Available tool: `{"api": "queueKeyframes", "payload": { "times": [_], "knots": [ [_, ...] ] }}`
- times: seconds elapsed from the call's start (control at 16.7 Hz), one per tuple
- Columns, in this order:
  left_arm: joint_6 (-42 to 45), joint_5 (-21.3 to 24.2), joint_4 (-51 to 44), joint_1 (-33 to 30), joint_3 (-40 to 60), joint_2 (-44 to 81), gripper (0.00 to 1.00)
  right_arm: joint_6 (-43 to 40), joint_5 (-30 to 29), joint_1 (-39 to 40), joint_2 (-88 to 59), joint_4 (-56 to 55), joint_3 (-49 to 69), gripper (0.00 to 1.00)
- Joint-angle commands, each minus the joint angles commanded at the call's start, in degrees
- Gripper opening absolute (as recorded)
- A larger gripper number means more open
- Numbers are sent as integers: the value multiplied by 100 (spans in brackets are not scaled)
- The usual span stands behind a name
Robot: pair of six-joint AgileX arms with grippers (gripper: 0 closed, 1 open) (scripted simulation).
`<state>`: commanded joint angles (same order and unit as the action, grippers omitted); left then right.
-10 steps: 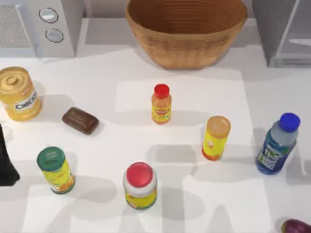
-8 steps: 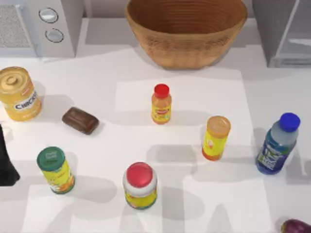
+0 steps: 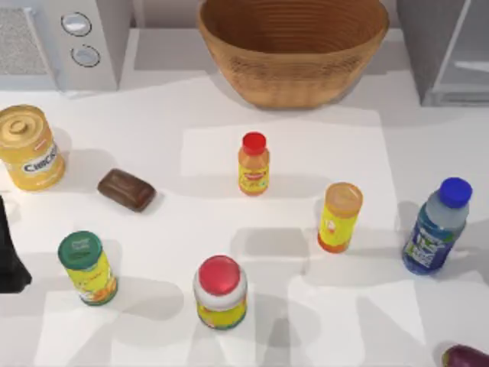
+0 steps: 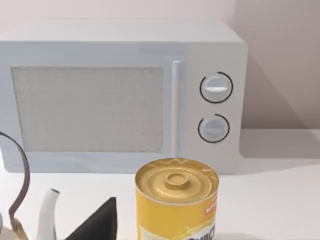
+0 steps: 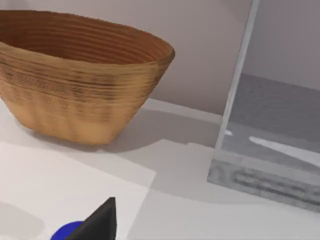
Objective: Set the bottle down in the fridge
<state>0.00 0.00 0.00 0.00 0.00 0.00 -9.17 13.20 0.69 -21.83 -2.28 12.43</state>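
The bottle [image 3: 437, 227], clear bluish with a blue cap and a blue-green label, stands upright near the table's right edge. The fridge [image 3: 447, 53] is the grey box at the far right corner, its pale interior facing the table. In the right wrist view the fridge's thin frame edge [image 5: 235, 95] rises past the basket. The bottle's blue cap [image 5: 67, 231] peeks in close below one dark finger [image 5: 101, 222] of my right gripper. A dark part of my left arm [image 3: 9, 256] sits parked at the left edge.
A wicker basket [image 3: 293, 50] stands at the back middle and a grey microwave [image 3: 65, 38] at the back left. On the table are a yellow bottle [image 3: 338, 217], a small orange bottle [image 3: 253, 164], a yellow can [image 3: 29, 147], two jars and a brown block [image 3: 126, 189].
Shadows on the table's near right side have shifted. The bottle and the other objects have not moved.
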Motion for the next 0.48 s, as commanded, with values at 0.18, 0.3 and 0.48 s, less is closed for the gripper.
{"api": "queueKeyframes", "payload": {
  "times": [0.18, 0.3, 0.48],
  "knots": [
    [0, 0, 0, 0, 0, 0, 100, -659, 784, 20, -1422, -10, 576, 100],
    [0, 0, 0, 0, 0, 0, 100, -1099, 1263, -7, -2270, 33, 851, 100],
    [0, 0, 0, 0, 0, 0, 100, -1675, 1832, -127, -3249, 167, 1027, 100]
  ]
}}
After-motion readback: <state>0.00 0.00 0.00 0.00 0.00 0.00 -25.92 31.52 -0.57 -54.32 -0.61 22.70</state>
